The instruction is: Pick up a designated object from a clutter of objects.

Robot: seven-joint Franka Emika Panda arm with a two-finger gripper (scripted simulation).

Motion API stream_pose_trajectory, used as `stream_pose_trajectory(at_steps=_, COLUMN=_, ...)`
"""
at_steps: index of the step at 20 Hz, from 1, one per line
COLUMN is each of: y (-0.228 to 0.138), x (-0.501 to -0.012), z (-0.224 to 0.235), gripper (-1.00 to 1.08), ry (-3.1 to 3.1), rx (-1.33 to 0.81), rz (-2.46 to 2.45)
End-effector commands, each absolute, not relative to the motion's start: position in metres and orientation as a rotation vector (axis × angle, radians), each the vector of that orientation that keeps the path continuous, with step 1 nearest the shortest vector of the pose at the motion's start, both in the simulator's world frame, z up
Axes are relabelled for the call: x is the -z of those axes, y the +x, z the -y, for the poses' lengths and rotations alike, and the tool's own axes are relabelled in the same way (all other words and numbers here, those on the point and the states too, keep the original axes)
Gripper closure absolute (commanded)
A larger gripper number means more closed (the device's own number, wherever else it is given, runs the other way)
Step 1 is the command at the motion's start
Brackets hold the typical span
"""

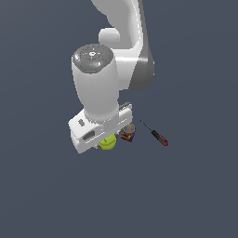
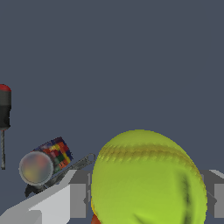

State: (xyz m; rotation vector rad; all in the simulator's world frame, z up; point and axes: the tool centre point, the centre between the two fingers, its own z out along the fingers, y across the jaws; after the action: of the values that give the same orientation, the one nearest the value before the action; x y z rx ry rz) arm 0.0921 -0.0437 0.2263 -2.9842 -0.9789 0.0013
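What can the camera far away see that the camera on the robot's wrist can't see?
Only the exterior view shows much of the white arm and the entire screwdriver, thin shaft and all.

The wrist view shows more clearly the stitched seams on the yellow-green ball and a shiny round end on the multicoloured jumble, and only it shows a sliver of something orange-red under the ball.

Both show the ball, the jumble and the screwdriver's red-and-black handle. The ball hides part of the gripper, so its grip is unclear.

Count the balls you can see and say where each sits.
1: the yellow-green ball sits under the arm's hand, filling the lower middle and right of the wrist view. An orange sliver beneath it may be another ball, mostly hidden.
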Motion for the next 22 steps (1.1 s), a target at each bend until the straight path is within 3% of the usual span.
stream_pose_trajectory(at_steps=1, y=0.091, x=-0.257, z=0.056, gripper=1.08, ry=-2.983, rx=0.001, rz=0.980)
stream_pose_trajectory(at_steps=13, y=0.090, x=-0.383, z=0.111, gripper=1.08, ry=-2.983, rx=0.001, rz=0.980)
stream_pose_trajectory(at_steps=22, y=0.092, x=-0.432, z=0.132, gripper=1.08, ry=-2.985, rx=0.000, rz=0.980)
